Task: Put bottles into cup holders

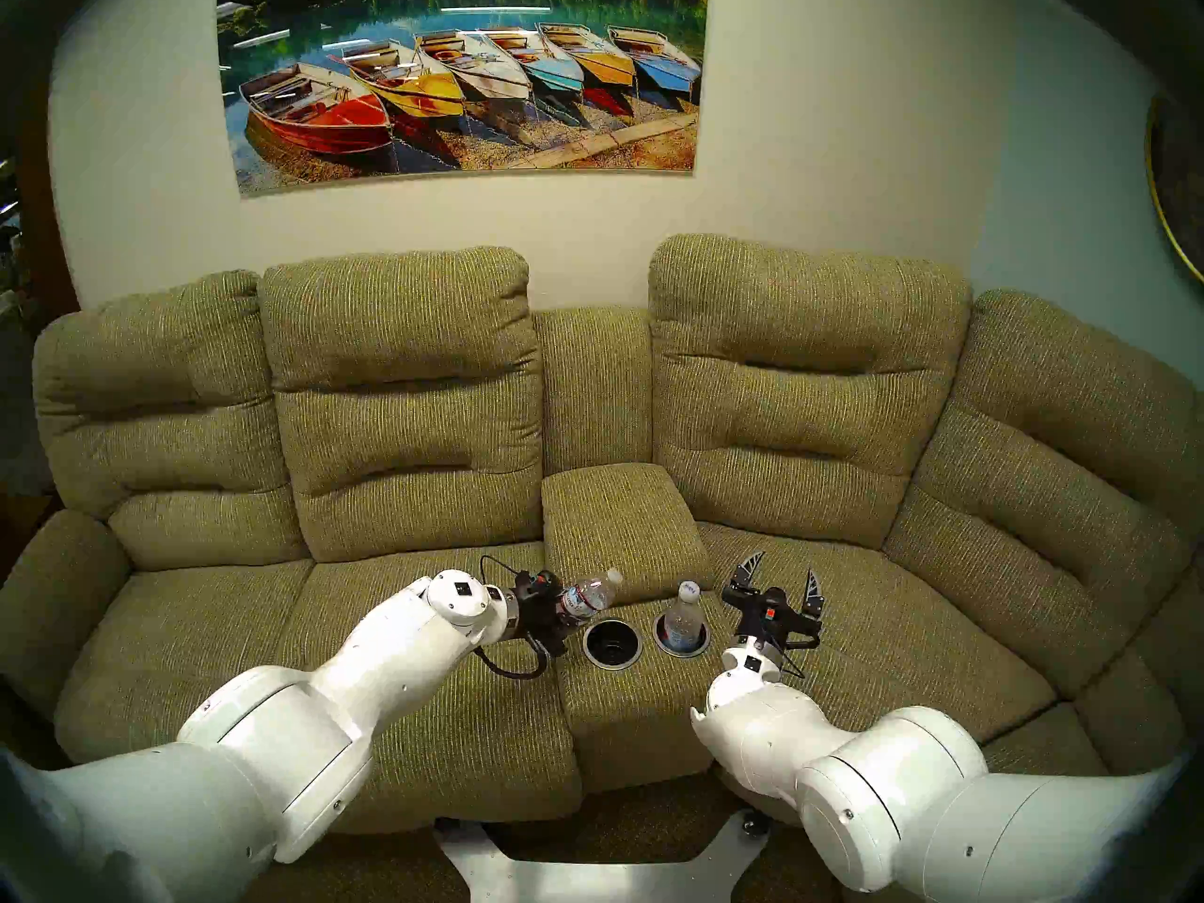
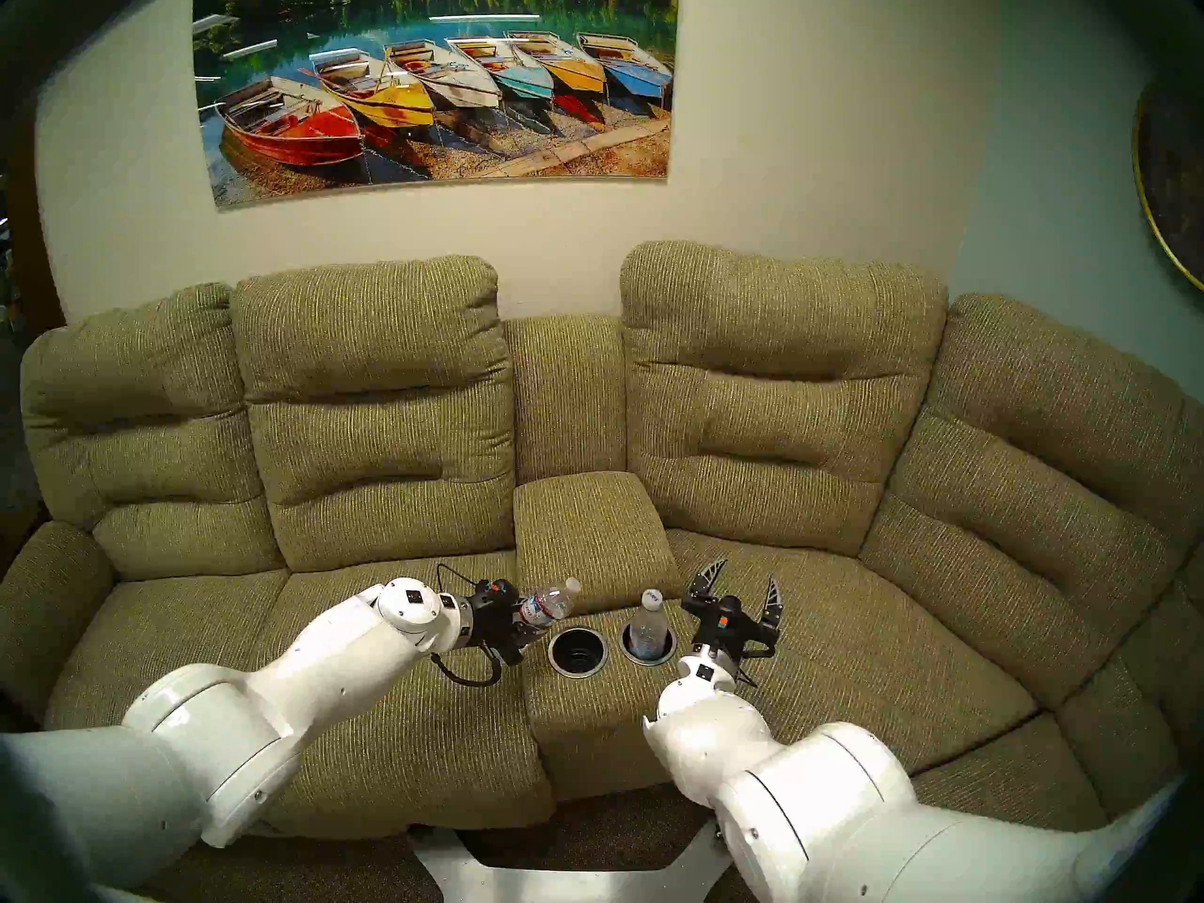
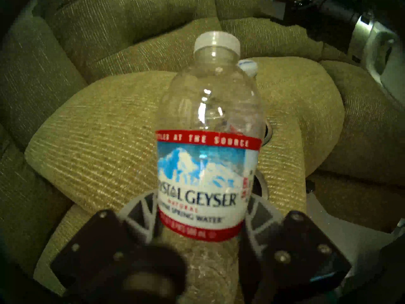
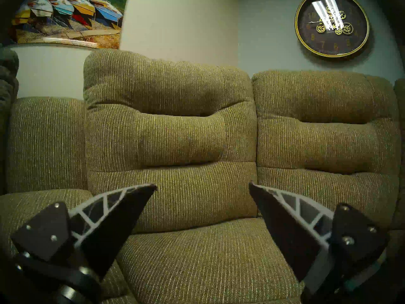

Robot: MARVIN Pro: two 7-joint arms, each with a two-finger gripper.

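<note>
My left gripper (image 1: pixel 573 612) is shut on a clear bottle with a red-white-blue label (image 1: pixel 589 597) (image 3: pixel 208 154), gripping it low on the label. The bottle hangs tilted, its white cap pointing up and to the right. It is just left of the empty cup holder (image 1: pixel 612 666), a silver-rimmed black well in the sofa's centre console. The neighbouring cup holder (image 1: pixel 681 654) has a pale-labelled bottle (image 1: pixel 685 612) standing upright in it. To the right of the console my right gripper (image 1: pixel 784 566) (image 4: pixel 202 185) stands open above the seat, empty.
The olive fabric sofa fills the view. A padded console armrest (image 1: pixel 619 524) rises right behind the cup holders. Seat cushions lie on both sides of the console. A boat picture (image 1: pixel 462 80) and a round clock (image 4: pixel 332 26) hang on the wall.
</note>
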